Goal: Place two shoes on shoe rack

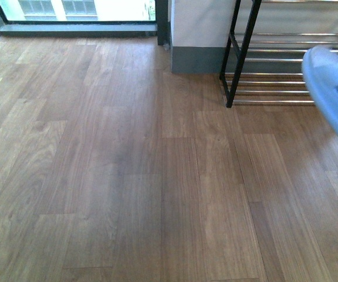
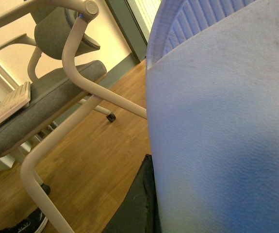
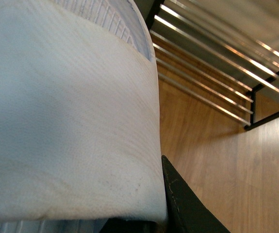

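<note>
"Beyond the right claw, what stood there?" Mara asked.

"The shoe rack, just past it. Its chrome rods ran crosswise, and a black frame corner sat close to the far end of the right claw's sneaker," Jon said. "That sneaker had its white sole turned to the wrist, and its long axis ran out from the claw toward the rack. Toe or heel first, I could not tell."

"Was the claw closed on it?"

"Only one dark finger showed, tight against the band's edge. The sneaker hung clear of the floor, so it was gripped. From the body camera it was a pale, tilted blur by the rack's lower rods, and the arm itself was out of sight."

"And the left claw?"

"Much the same. One finger lay against the left claw's sneaker, clamped on it. The upper band faced the wrist, with the ribbed end farthest from the claw. It was held above the floor, with an office chair off to one side, well apart."

"Room to move?"

"Bare boards lay under both claws. The rack's frame was the only edge close to the right one."
</note>
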Controlling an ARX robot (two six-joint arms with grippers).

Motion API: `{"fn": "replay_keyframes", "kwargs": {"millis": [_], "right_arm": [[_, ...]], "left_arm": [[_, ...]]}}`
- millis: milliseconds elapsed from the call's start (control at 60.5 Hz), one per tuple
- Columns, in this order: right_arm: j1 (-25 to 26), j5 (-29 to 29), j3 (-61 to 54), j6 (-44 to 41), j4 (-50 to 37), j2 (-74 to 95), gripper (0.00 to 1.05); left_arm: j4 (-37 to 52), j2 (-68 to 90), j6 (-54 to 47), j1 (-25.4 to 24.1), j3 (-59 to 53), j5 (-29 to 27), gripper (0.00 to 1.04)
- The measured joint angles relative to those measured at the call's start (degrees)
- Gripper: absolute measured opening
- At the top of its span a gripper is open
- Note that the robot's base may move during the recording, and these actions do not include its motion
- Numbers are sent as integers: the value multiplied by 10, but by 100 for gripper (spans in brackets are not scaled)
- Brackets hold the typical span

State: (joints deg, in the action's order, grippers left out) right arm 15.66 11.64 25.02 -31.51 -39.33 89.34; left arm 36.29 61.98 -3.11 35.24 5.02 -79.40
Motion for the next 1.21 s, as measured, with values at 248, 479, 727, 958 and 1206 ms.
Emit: {"fn": "replay_keyframes", "kwargs": {"millis": [248,479,727,958,1206], "right_arm": [[40,53,-84,29,125,-275,1],[97,94,-144,66,248,-522,1],[107,94,-156,91,262,-592,1],[107,94,-156,95,262,-593,1],[108,94,-156,95,262,-593,1]], "left_arm": [[0,0,0,0,0,0,2],[0,0,0,0,0,0,2],[0,0,0,0,0,0,2],[0,0,0,0,0,0,2],[0,0,0,0,0,-1,2]]}}
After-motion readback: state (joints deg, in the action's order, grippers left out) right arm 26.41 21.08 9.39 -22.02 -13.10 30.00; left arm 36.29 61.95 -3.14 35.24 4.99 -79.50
